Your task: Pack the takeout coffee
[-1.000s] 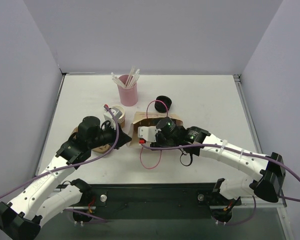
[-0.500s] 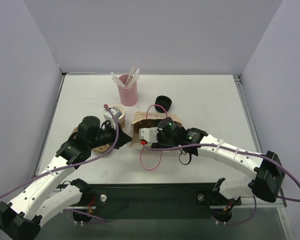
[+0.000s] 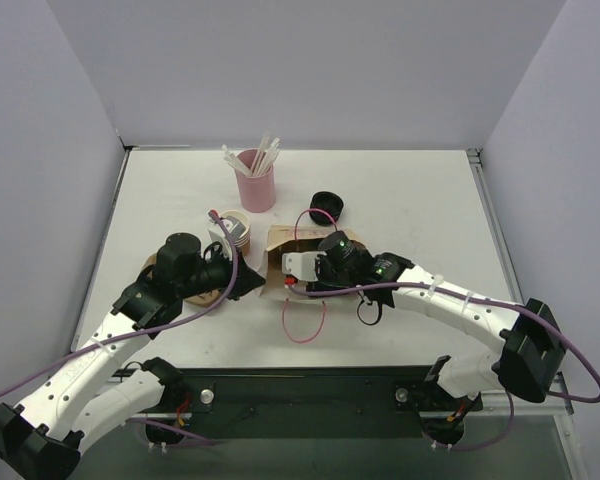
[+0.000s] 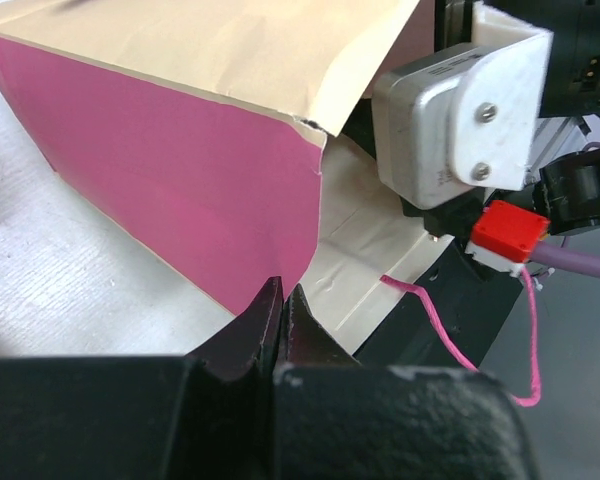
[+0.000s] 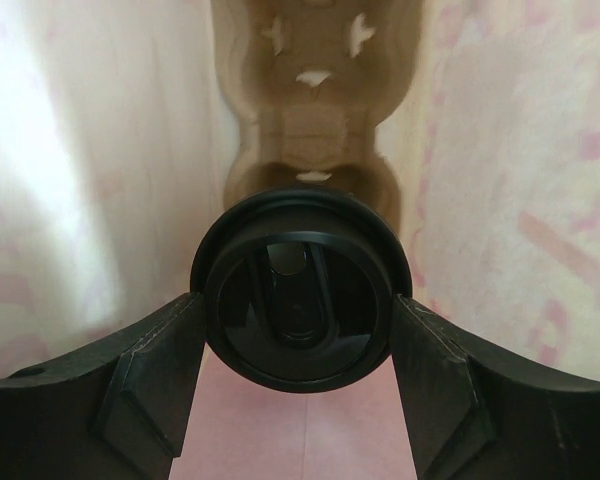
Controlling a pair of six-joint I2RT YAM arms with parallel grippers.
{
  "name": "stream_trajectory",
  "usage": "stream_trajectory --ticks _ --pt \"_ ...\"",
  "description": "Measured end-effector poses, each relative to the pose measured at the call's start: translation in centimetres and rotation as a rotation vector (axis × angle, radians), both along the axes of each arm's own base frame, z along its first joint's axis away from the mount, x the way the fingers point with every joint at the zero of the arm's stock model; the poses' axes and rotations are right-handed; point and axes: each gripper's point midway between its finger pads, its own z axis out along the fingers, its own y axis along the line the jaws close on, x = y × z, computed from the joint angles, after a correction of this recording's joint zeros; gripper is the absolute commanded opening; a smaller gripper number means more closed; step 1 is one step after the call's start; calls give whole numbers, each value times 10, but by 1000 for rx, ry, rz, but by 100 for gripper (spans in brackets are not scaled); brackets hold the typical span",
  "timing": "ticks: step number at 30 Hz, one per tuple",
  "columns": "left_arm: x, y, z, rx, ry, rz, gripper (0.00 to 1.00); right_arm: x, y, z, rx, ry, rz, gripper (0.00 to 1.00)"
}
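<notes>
I count two arms, one pink-and-cream paper bag [image 4: 180, 190], one takeout coffee, one pulp cup carrier [image 5: 305, 130], one pink cup of straws [image 3: 255, 182] and one stack of black lids [image 3: 326, 207] on the surface [image 3: 410, 190]. Only the right wrist view looks inside the bag: my right pincer [image 5: 297, 305] is clamped around the takeout coffee [image 5: 298, 280], just in front of the carrier. Only the left wrist view shows my left pincer [image 4: 282, 300] clenched on the bag's top rim.
</notes>
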Motion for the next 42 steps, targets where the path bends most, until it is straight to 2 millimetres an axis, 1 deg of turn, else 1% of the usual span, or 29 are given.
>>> stream_trajectory --ticks 5,16,21,29,33,42 --pt "-2 -1 1 -9 13 -1 0 0 -9 -16 -10 13 -14 35" --pt "-5 -4 1 -24 37 -3 0 5 -7 -21 23 -14 -18 35" --pt "-5 -4 1 -24 42 -3 0 4 -7 -19 31 -13 -24 35" --pt "-5 -4 -2 -20 49 -3 0 1 -8 -5 50 -4 -32 34" --pt "-5 -5 -2 -19 49 -4 0 0 -7 -2 61 8 -33 34" --pt "-5 -5 -2 -19 48 -4 0 -4 3 3 107 37 -7 34"
